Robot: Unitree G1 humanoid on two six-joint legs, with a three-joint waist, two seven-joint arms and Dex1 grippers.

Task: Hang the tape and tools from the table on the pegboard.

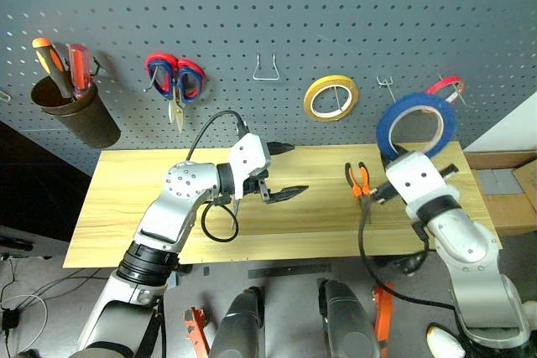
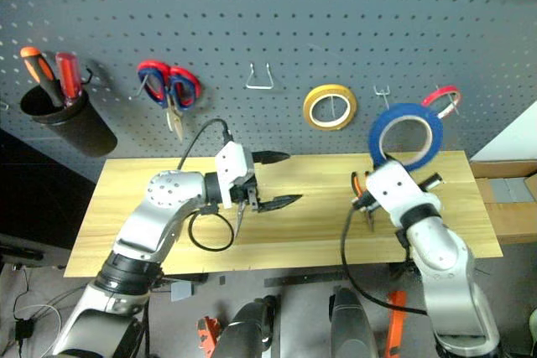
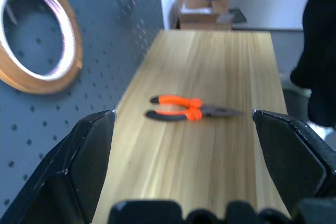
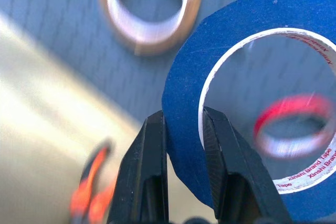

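Against perforated grey pegboard (image 1: 252, 6), right pincer (image 4: 184, 129) pinches thin blue tape ring (image 1: 417, 126).

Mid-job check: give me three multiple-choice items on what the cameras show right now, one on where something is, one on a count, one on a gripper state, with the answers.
1. Where are the pliers?
A. Lying on the table
B. Hanging on the pegboard
C. In the dark cup

2. How many tape rolls hang on the pegboard's hooks?
A. One
B. Two
C. Four

3. What is the right gripper doing?
A. Standing open over the table
B. Shut on the blue tape
C. Shut on the pliers

Answers:
1. A: the orange-handled pliers lie flat on the wood, near the right arm.
2. B: the yellow roll and the red roll are hung; the blue one is held.
3. B: the right wrist view shows both black fingers pinching the blue ring's band, one inside and one outside.
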